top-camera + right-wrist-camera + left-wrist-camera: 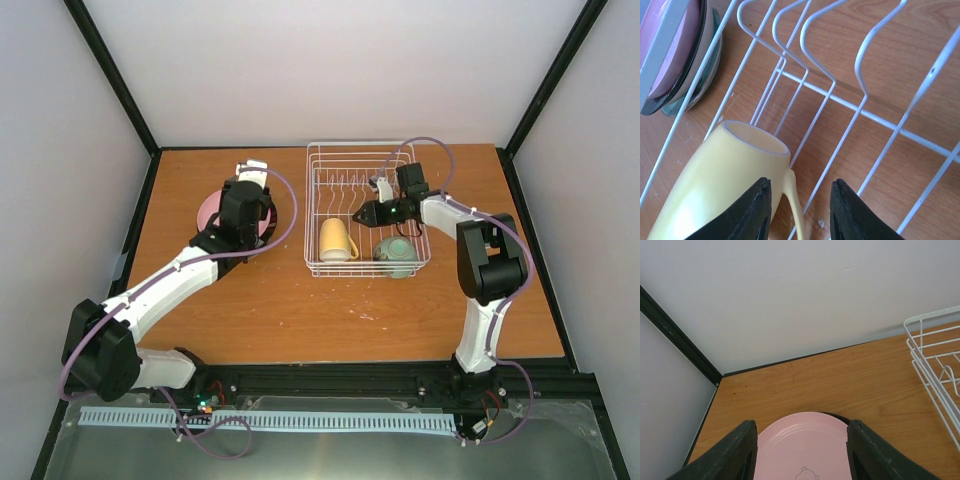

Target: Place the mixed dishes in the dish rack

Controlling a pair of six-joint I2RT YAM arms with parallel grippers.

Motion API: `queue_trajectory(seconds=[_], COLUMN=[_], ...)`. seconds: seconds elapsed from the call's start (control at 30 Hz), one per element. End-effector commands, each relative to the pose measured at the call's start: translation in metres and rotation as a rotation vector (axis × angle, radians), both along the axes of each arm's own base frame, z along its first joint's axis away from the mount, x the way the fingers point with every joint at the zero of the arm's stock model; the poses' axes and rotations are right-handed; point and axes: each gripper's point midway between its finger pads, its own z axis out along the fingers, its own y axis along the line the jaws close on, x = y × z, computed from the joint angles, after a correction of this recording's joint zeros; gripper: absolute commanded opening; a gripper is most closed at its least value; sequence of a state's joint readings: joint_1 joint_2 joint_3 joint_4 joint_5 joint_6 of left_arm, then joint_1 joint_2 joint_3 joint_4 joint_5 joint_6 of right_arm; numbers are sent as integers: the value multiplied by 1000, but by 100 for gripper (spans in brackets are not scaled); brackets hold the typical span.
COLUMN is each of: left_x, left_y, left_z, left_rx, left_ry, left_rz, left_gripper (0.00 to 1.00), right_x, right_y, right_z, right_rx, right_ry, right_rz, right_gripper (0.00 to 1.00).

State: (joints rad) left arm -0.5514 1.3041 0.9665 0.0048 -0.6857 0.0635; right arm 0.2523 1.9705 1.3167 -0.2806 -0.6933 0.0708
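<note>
Fingers of the right gripper (801, 186) stood narrowly apart short of the handle of the yellow mug (715, 175), lower left in the dish rack (860, 107); the left gripper (801, 427) gaped over the pink plate (802, 445), bottom centre.

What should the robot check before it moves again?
1. The mug is in the rack: ok.
2. The bowl is in the rack: ok.
3. The pink plate is in the rack: not ok, it lies on the table.
4. The slots are free: ok.
5. The left fingers are open over the pink plate: ok.
6. The right fingers are clear of the mug: ok, its handle is not yet between them.
</note>
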Motion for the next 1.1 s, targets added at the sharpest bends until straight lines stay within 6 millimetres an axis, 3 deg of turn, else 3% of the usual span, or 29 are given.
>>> queue_trajectory(seconds=[0.0,0.27,0.47,0.67,0.87,0.9,1.03,1.07], left_x=[2,8,13,15,13,12,11,11], left_y=[7,8,5,4,6,7,8,8], left_z=[12,6,5,5,0,-2,-6,-7], left_rx=[12,30,52,85,106,105,93,92], left_ry=[-38,-33,-36,-36,-24,-19,-8,-6], left_rz=[11,-7,-20,-30,-33,-32,-28,-29], left_gripper=[50,50,49,49,49,49,49,49], right_x=[-17,-52,-55,-62,-65,-65,-66,-66], right_y=[0,-4,6,32,34,34,34,34], right_z=[-9,-27,-35,-53,-66,-67,-65,-64], right_rx=[-24,-32,-47,-118,-161,-161,-159,-154], right_ry=[74,170,194,207,216,219,215,215], right_rz=[41,104,145,231,240,241,241,243], right_gripper=[33,35,36,36,36,34,5,3])
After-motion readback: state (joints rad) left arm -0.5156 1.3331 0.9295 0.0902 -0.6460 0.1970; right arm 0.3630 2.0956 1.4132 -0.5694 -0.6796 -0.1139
